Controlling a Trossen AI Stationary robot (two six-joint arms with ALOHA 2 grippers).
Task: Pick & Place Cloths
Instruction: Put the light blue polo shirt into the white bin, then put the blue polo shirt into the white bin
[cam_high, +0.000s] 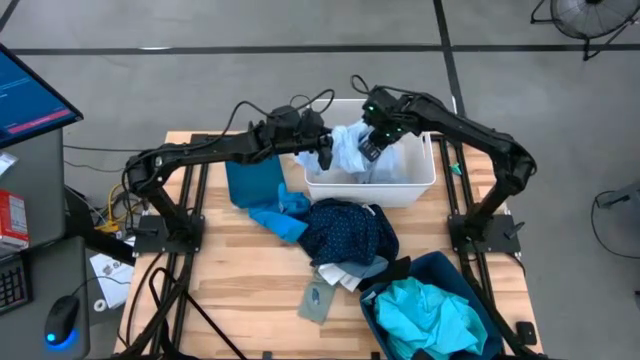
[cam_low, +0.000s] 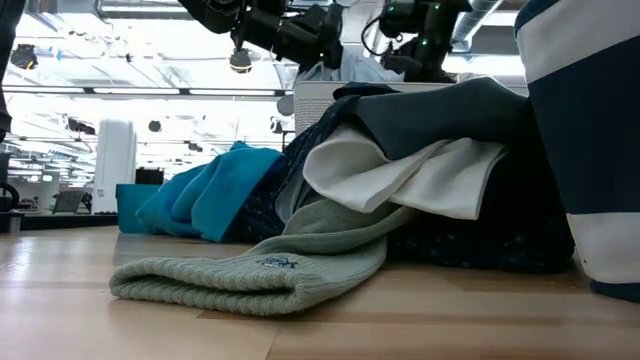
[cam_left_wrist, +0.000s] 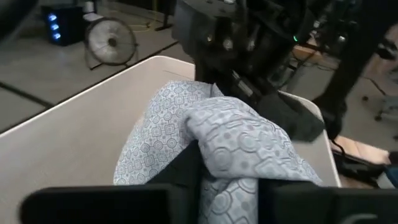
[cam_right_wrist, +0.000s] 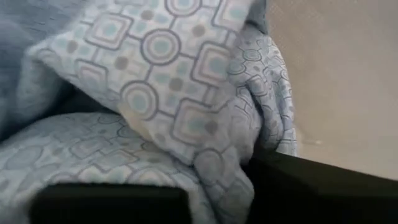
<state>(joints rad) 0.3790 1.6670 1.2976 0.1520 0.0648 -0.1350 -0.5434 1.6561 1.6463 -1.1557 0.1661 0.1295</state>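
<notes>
A pale blue-grey patterned cloth is bunched over the white tub at the table's far middle. My left gripper is shut on its left part, above the tub's left end. My right gripper is shut on it just to the right. The cloth fills the right wrist view. A navy dotted cloth, a bright blue cloth and white and grey pieces lie heaped on the table in front of the tub. My left gripper pinches a bunched fold of the patterned cloth between its two fingers, several layers. The cloth rises ahead of the fingers toward my right gripper. My right gripper pinches another gathered fold between its two fingers, slanting down from the tub's far right; the cloth bulges over them.
A teal fabric bin stands left of the tub. A navy bin at the near right holds a turquoise cloth. A grey-green knit piece lies near the front middle. Bare wood shows at the near left.
</notes>
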